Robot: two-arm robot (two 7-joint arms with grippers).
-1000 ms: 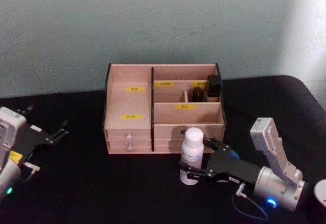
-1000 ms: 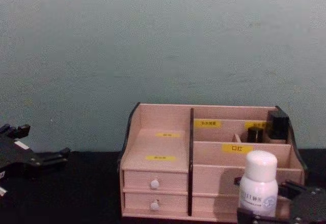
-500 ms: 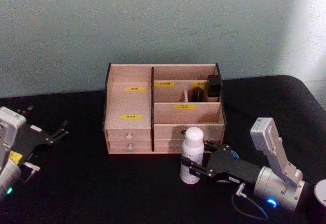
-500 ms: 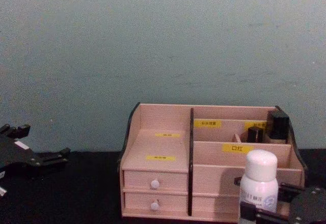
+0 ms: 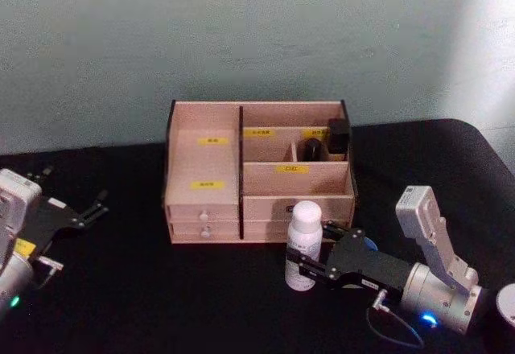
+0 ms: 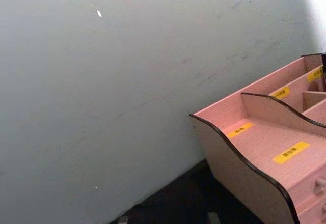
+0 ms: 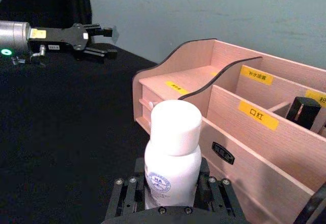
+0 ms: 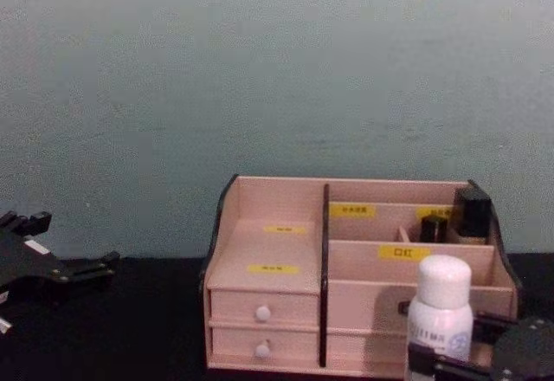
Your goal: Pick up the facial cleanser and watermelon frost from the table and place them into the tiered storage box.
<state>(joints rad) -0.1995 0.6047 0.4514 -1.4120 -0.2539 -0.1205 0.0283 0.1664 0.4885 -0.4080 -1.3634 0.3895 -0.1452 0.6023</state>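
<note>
The robot's right gripper (image 5: 315, 251) is closed around the middle of a white bottle (image 5: 304, 237), apparently the facial cleanser, held upright just in front of the right half of the tiered storage box (image 5: 201, 157) on the black desk (image 5: 161, 298). The bottle's base still rests on the desk. With the grip only about halfway up, the tall bottle could lean or slip during a lift, and a low carry might knock it against the box's front wall. At the lower right corner a pale round object (image 5: 507, 306) is cut off by the frame's edge, and the watermelon frost cannot be made out with certainty. Off to the left the left gripper (image 5: 76, 201) sits parked above the desk, fingers spread and empty. In the box's rear right compartments stand dark containers (image 5: 338, 137), their labels too small to read.
</note>
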